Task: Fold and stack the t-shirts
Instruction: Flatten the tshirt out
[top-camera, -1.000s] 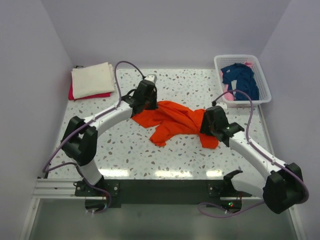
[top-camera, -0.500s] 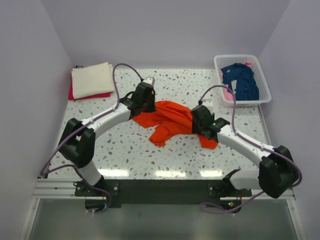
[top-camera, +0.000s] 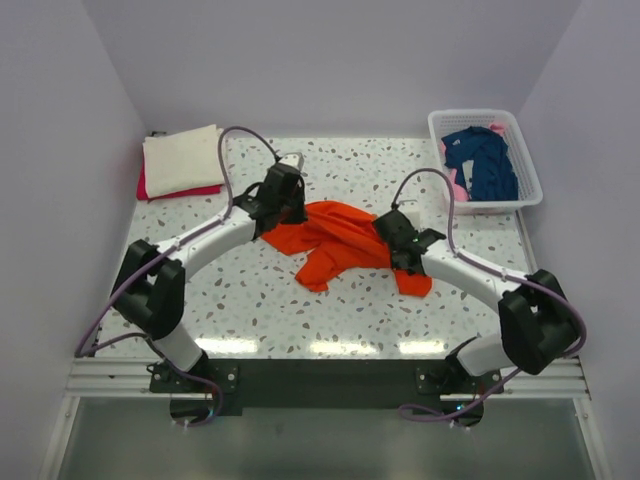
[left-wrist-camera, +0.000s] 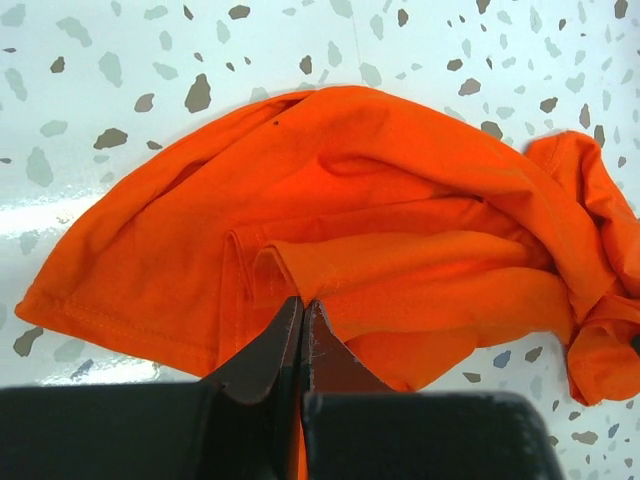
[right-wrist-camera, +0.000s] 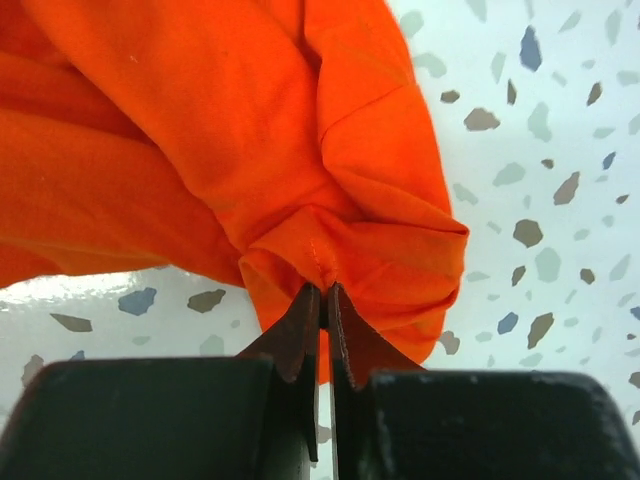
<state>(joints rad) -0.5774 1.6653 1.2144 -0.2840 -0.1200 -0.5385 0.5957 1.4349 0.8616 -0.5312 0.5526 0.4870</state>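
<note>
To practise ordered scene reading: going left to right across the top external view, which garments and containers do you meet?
Folded cream cloth t-shirt lying on a red cloth t-shirt → crumpled bright orange cloth t-shirt → white plastic lattice basket holding a navy cloth t-shirt.

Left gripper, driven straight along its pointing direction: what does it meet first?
The crumpled bright orange cloth t-shirt: the left gripper is shut on its fold, with more shirt ahead, likely then speckled tabletop.

No legible lettering, label, brand mark, number or sign in any view: none on the plain orange t-shirt (top-camera: 340, 235) mid-surface, none on the white lattice basket (top-camera: 497, 207) at far right.
</note>
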